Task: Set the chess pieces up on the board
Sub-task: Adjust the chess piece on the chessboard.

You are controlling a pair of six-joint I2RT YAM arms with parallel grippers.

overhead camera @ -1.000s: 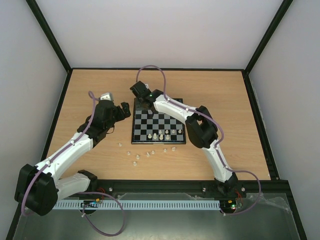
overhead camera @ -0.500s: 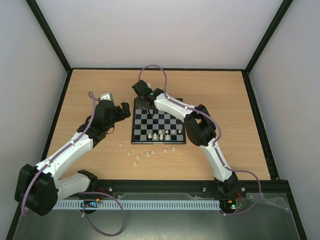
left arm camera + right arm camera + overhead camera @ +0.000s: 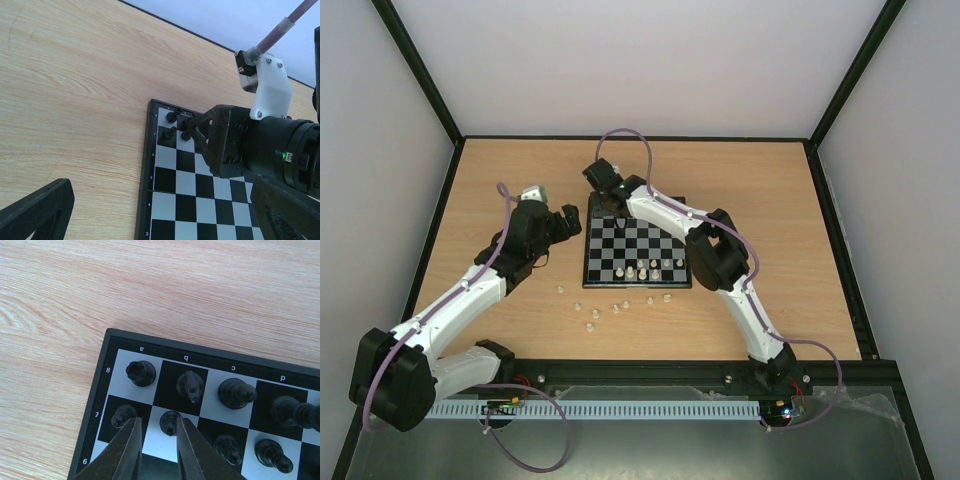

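Observation:
The board (image 3: 620, 250) lies mid-table. Several white chess pieces (image 3: 642, 270) stand along its near rows, and several more (image 3: 590, 327) lie loose on the wood in front of it. Black chessmen (image 3: 141, 373) fill the far rows. My right gripper (image 3: 156, 424) hovers at the board's far left corner (image 3: 619, 214). Its jaws stand narrowly open around a black pawn (image 3: 170, 422), with a gap on the pawn's left side. My left gripper (image 3: 570, 222) is wide open just left of the board (image 3: 200, 200), holding nothing; its fingers (image 3: 35, 212) frame the view.
Black frame rails (image 3: 440, 230) border the wooden table (image 3: 770, 200) on the left, right and back. The right arm's elbow (image 3: 718, 262) hangs over the board's right edge. The right wrist (image 3: 250, 145) fills the right side of the left wrist view.
My right gripper has shifted slightly over the board's far left corner. The left arm and the white pieces have not moved.

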